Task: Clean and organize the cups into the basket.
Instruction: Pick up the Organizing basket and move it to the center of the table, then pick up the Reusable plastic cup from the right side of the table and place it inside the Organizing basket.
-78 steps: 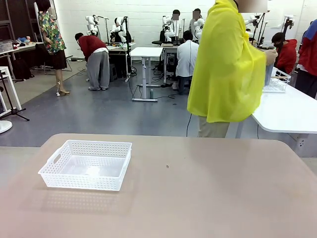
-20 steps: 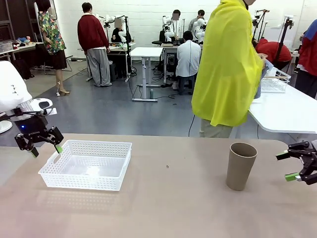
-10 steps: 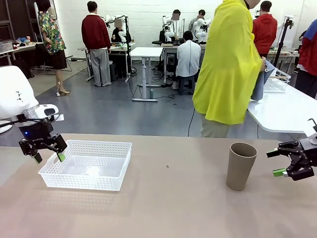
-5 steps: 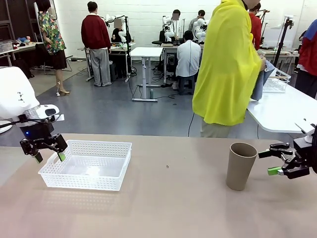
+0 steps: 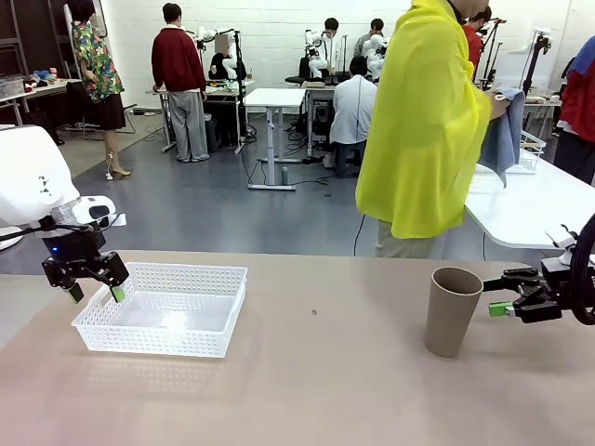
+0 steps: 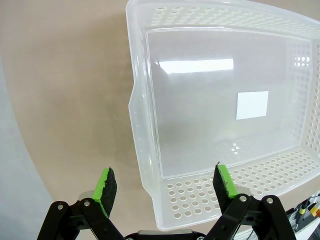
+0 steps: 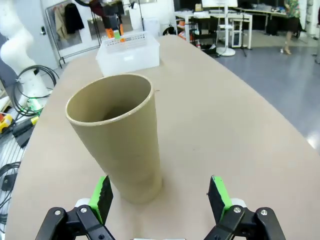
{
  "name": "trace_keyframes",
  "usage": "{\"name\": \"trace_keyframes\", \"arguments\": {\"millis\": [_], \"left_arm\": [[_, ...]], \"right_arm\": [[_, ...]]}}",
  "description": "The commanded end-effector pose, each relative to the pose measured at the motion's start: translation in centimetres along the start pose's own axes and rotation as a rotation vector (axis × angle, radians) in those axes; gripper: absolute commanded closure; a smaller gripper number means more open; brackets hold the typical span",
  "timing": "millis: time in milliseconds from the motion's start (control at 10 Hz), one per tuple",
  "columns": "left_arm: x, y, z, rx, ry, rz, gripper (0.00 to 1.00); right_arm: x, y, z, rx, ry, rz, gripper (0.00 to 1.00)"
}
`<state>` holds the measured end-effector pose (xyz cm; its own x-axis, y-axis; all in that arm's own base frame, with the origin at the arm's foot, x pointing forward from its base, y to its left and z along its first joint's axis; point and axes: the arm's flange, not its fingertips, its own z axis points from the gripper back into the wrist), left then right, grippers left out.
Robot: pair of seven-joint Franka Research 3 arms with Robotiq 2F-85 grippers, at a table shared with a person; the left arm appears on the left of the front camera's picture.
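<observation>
One kraft-brown cup (image 5: 453, 311) stands upright, mouth up, on the right side of the table (image 5: 325, 390). Our right gripper (image 5: 502, 293) is just beside it, jaws spread wide and not touching, and the cup lies ahead of the fingers, a little off toward one pad. Our left gripper (image 5: 96, 295), also spread wide and holding nothing, hovers over the left end of the empty white basket (image 5: 153, 339), so we judge the right arm nearer, with bare tabletop between cup and basket.
</observation>
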<state>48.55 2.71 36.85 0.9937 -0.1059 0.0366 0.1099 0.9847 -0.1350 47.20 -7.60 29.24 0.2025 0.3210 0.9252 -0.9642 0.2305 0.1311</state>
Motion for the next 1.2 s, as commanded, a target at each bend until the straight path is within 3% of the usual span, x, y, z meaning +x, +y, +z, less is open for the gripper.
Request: {"name": "trace_keyframes", "arguments": {"millis": [0, 300, 600, 1100], "left_arm": [[-0.1, 0.2, 0.0, -0.005, 0.010, 0.010, 0.00], [0.2, 0.2, -0.6, 0.024, 0.036, -0.017, 0.00], [-0.2, -0.4, -0.7, 0.051, -0.016, 0.000, 0.00], [0.7, 0.6, -0.9, 0.032, 0.000, 0.031, 0.00]], "right_arm": [[0.4, 0.9, 0.3, 0.065, -0.005, 0.014, 0.00], [0.2, 0.4, -0.1, 0.037, -0.006, 0.007, 0.00], [-0.1, -0.8, -2.2, -0.033, 0.007, -0.031, 0.00], [-0.8, 0.2, -4.2, 0.157, 0.007, 0.002, 0.00]]}}
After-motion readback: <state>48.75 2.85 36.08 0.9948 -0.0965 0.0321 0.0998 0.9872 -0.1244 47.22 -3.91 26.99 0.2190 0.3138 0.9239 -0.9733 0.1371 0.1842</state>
